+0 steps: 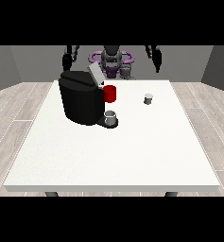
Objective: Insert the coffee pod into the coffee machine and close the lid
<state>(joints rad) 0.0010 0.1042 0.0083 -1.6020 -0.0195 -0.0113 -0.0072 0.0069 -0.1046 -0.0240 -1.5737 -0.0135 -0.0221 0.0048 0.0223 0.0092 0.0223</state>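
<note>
The pod, right of centre, looks light, stiff and tippable; pinch its sides. I cannot tell either raised hand's state: upper left, upper right.

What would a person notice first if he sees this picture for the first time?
The eye falls first on the big black coffee machine on the left half of the white table, with its grey lid tilted open, a red part at its right side and a small grey cup on its base. Next comes the small coffee pod, standing alone to the right of the machine.
</note>
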